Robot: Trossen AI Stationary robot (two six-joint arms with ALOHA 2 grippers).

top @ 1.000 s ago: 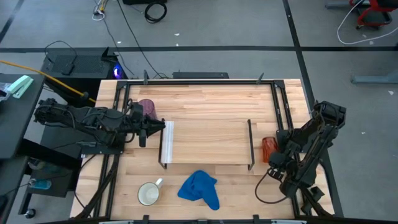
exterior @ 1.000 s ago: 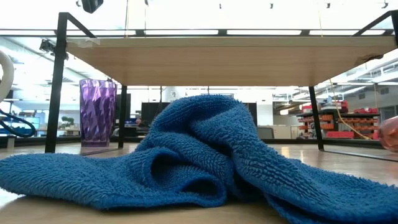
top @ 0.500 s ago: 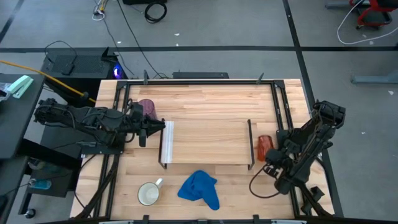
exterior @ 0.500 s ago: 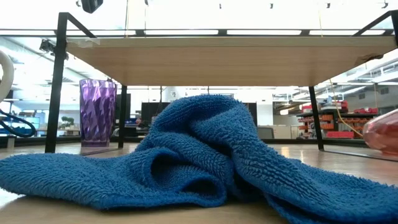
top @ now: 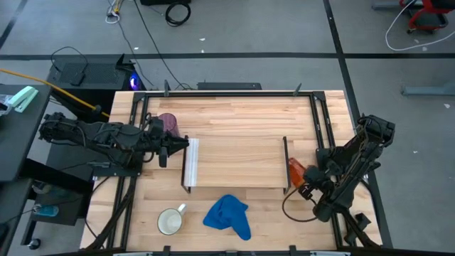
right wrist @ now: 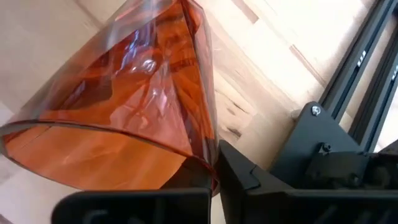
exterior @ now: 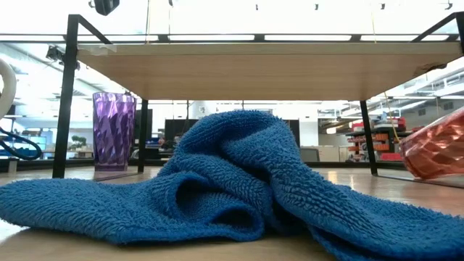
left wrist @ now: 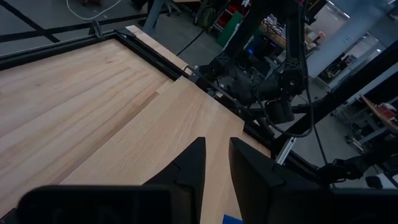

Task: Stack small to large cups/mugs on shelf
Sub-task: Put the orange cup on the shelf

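Observation:
The translucent orange cup (top: 294, 170) is tilted beside the right-hand legs of the shelf (top: 238, 163), with my right gripper (top: 306, 179) shut on it. The low view shows the orange cup (exterior: 435, 148) at the far right, leaning. The purple cup (top: 168, 123) stands upright on the table behind the shelf's left end. The white mug (top: 170, 221) stands near the table's front edge, left of the blue cloth (top: 227, 215). My left gripper (top: 183, 146) waits at the shelf's white-strip end, slightly open, with nothing between its fingers (left wrist: 193, 171). My right gripper pinches the orange cup's wall at the rim (right wrist: 205, 158), one finger inside the mouth and the other finger (right wrist: 245, 177) outside. It comes steeply down from the table's right side. The cup is tilted, its base toward the shelf. Whether it touches the table I cannot tell.
The blue cloth (exterior: 232, 181) lies bunched in front of the shelf, filling the low view. Black frame rails (top: 323, 121) run along the table's left and right sides. The shelf's thin black legs (exterior: 64, 101) stand close to both grippers.
My right gripper has moved toward the shelf's right end with the orange cup. The cup lay on its side a second ago. It is now tilted, its base toward the shelf, and sits closer to the shelf's legs.

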